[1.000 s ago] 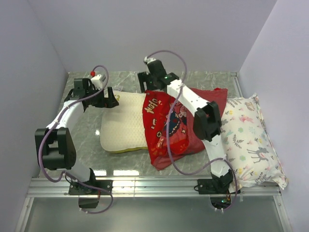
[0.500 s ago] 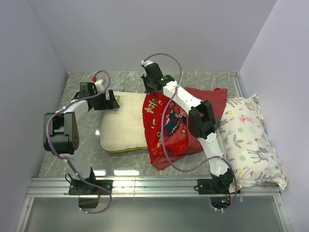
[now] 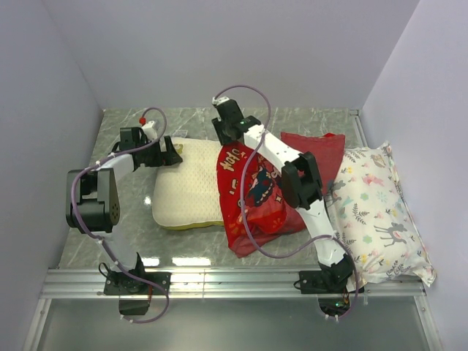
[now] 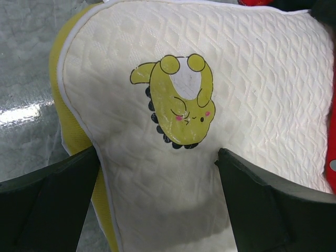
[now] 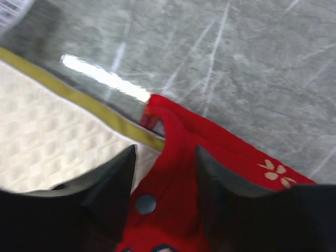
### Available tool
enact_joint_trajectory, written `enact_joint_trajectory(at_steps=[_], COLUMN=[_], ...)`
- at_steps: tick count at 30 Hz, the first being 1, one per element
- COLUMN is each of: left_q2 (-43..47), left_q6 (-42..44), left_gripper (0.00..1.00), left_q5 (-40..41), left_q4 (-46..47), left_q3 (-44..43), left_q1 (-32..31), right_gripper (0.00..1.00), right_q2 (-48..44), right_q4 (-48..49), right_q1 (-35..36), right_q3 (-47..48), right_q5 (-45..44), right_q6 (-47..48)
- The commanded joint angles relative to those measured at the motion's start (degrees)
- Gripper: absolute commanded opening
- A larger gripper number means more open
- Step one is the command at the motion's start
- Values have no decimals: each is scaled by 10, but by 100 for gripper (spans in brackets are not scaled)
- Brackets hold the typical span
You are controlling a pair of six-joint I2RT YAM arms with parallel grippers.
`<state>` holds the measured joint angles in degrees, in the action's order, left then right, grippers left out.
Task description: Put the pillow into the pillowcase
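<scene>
- The pillow (image 3: 189,186) lies flat on the worktop (image 3: 131,212). Its right part is inside the pillowcase (image 3: 256,205), and its left part is bare.
- The pillowcase mouth sits across the pillow. The far corner of its hem, near a snap button (image 5: 145,203), lies at the pillow's yellow edge.
- The right end effector (image 5: 165,152) stands partly open astride that hem, with nothing pinched. It should close low on the hem only, then draw it leftward.
- The left end effector (image 4: 157,152) is fully open, straddling the pillow's left end and holding nothing. Bracing here would probably stop the pillow sliding along.
- The right arm's cable (image 3: 245,212) droops over the red cloth and could snag.
- A floral pillow (image 3: 376,212) lies beside the case on the right, well apart from the mouth.
</scene>
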<state>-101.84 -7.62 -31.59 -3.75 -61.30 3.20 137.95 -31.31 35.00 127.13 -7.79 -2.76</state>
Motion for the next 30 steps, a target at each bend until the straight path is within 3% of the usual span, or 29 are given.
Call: enact_joint_trajectory(at_steps=[1,2,4,6,8,9,13,16,17,20,22,26,29,30], left_q2=[5,0,-16,-33,-56,-60,-47,-7,8,41,53,70,56,48], left_q6=[-2,-5,-12,-10,-9,-18,-99,-225,-318,-479,-538,-515,-493,-510], left_gripper=[99,99,99,79,56,36,4,0,0,0,0,0,0,0], left_q5=[-7,-11,-22,-80,-154,-229,-360,-404,-415,-417,-415,-398,-378,-363], left_q4=[0,3,9,5,7,30,120,235,351,517,565,554,516,566], left_q3=[14,14,14,3,-7,-6,8,44,75,117,138,179,188,194], left_q1=[-7,-6,-7,-6,-5,-6,-20,-28,-28,-26,-23,2,28,36], right_gripper=[48,45,21,0,0,0,0,0,0,0,0,0,0,0], right_q2=[28,30,31,26,3,-10,-85,-113,-116,-123,-124,-123,-120,-117], right_q4=[-27,-31,-35,-27,-17,1,52,88,97,135,174,195,187,158], right_q1=[4,4,4,3,3,7,51,97,108,139,145,145,151,163], right_q3=[21,23,26,27,16,10,6,29,43,67,72,75,62,61], right_q5=[-42,-44,-28,0,76,121,256,323,335,390,421,464,559,581], right_q6=[22,22,22,18,10,-1,-16,-53,-65,-124,-168,-208,-200,-183])
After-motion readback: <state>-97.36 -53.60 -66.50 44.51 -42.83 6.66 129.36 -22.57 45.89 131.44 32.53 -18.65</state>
